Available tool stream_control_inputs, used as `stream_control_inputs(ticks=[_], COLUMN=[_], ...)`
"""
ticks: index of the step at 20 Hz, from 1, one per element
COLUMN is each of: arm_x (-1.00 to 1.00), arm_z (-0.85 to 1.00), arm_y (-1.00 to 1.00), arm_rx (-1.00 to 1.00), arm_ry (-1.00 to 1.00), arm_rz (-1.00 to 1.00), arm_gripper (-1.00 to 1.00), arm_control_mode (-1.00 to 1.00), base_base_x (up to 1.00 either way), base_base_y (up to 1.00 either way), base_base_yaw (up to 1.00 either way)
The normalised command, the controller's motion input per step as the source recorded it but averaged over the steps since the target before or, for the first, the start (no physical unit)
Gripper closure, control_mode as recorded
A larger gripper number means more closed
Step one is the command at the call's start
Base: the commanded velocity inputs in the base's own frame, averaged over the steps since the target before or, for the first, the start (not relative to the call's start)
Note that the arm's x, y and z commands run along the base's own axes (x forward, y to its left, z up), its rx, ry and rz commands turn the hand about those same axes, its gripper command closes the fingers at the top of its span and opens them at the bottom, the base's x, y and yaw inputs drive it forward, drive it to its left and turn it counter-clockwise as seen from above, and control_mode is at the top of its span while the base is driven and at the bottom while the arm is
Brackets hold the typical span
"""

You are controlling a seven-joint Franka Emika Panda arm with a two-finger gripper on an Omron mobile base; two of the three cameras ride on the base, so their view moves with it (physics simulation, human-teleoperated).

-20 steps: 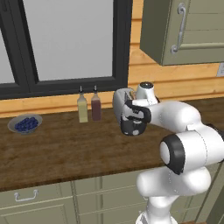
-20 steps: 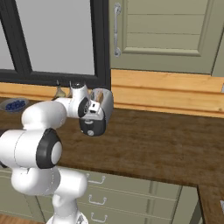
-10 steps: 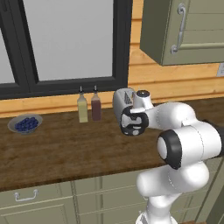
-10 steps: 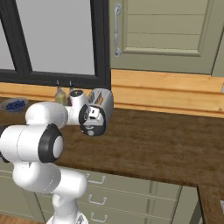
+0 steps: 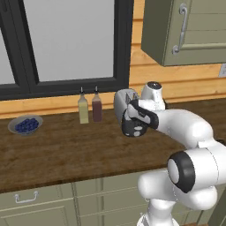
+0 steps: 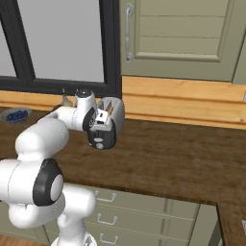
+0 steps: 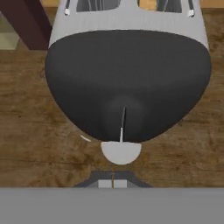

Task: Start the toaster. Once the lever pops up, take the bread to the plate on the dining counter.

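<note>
Showing dark wood-grain table (image 5: 57,154) under black-framed window (image 5: 66,44), olive cabinets (image 6: 182,38) above. Toaster (image 6: 113,114) on table near wall, long axis front to back, black end panel facing hand (image 7: 113,183). Hand closed, empty, just above toaster's lever (image 7: 120,152).

Dark-framed window (image 5: 66,44) above wooden counter (image 5: 66,150), green cabinets (image 6: 182,38).

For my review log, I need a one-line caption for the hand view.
Shut end effector poised just above the silver lever knob on the toaster's black end panel, over the wooden counter.
</note>
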Motion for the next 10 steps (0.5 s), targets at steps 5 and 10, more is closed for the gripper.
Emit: stream_control_inputs(ticks=[5, 10], arm_x=[-0.1, 0.0], arm_z=[1.0, 0.92], arm_y=[-0.01, -0.03], arm_rx=[0.1, 0.02], arm_ry=[-0.04, -0.03], arm_rz=[0.0, 0.0], arm_gripper=[1.0, 1.0], arm_control_mode=[-1.0, -1.0], base_base_x=[0.0, 0.0], base_base_y=[0.0, 0.0], base_base_yaw=[0.0, 0.0])
